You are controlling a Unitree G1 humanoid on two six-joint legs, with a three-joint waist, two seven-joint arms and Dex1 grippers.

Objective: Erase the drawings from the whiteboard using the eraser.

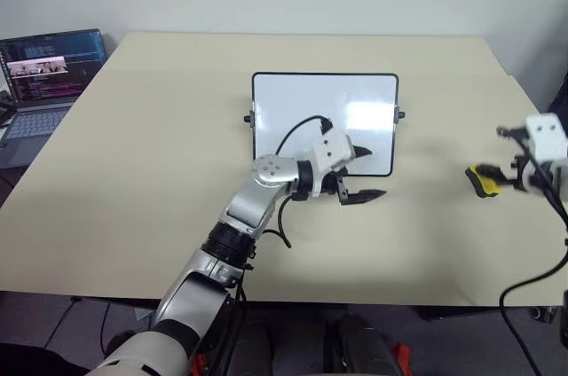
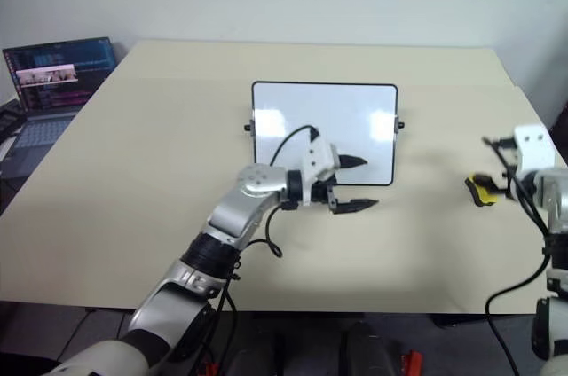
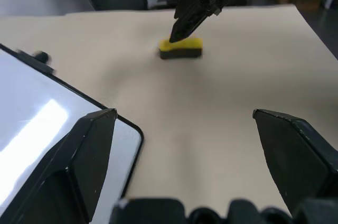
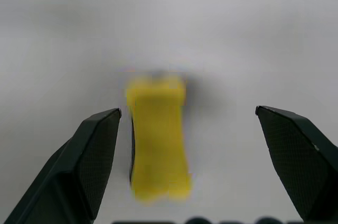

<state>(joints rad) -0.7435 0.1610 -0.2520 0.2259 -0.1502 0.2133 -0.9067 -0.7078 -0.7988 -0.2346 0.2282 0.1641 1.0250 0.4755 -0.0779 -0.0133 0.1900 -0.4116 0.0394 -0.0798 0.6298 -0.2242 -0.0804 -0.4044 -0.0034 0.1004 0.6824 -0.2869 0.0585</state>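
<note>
On the table (image 1: 133, 172), right of the whiteboard (image 1: 325, 119): eraser (image 1: 484, 180), lying free just beside the right gripper (image 4: 187, 129), fingers spread wide. Right wrist view shows the gap around it; left gripper (image 1: 362, 174), jaws apart, empty, at the board's lower edge.

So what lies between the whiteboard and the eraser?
Nothing: in the left eye view, only bare table separates the whiteboard from the eraser. The left wrist view shows the same bare stretch.

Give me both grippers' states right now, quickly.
Left gripper: open, holding nothing, at the whiteboard's lower edge.
Right gripper: open, holding nothing; the eraser lies on the table beneath it.
</note>
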